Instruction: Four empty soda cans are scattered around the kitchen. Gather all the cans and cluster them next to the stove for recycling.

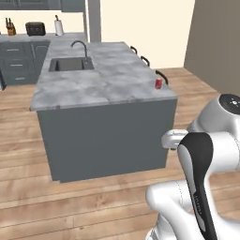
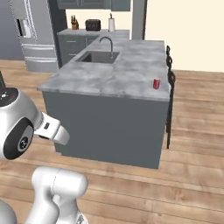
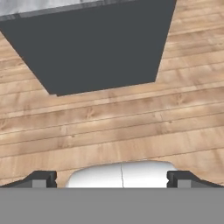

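A small red soda can [image 1: 158,83] stands upright near the right front corner of the marble-topped island [image 1: 103,77]; the right base view has the same soda can [image 2: 156,83] close to the island's right edge. My gripper [image 3: 112,178] is open, its two dark fingertips [image 3: 41,178] spread wide apart with nothing between them. It points down at the wooden floor in front of the island's dark grey side [image 3: 96,43], well below and short of the can. The stove is out of view.
A sink with a curved faucet [image 1: 71,63] is set into the island's far left part. Dark stools [image 2: 169,78] line the island's right side. A back counter holds a toaster [image 1: 35,29], knife block and paper roll. A steel fridge [image 2: 30,30] stands at the left.
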